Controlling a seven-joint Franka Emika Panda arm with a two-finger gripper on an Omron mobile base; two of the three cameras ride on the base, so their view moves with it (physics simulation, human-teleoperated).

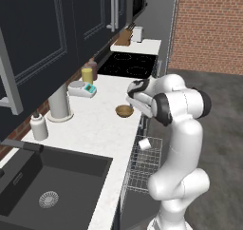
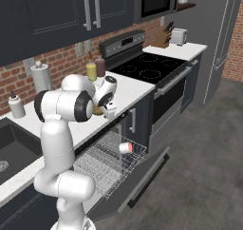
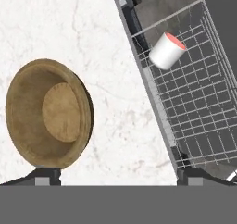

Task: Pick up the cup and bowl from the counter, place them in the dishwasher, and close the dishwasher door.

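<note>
- Lettering: none that I can read on any item
- Cup [image 3: 167, 50] lies on its side in the white wire rack [image 3: 194, 116] of the dishwasher [image 2: 124, 186], pink inside showing in my hand view; dishwasher door [image 2: 142, 179] hangs open
- Bowl [image 3: 48, 113] sits upright on the counter [image 1: 95, 124] near its front edge
- Right base view hides most of the bowl behind my arm; left base view shows it whole
- My arm is folded over the counter edge, pincer [image 1: 131, 94] above the bowl, fingers spread wide, holding nothing
</note>
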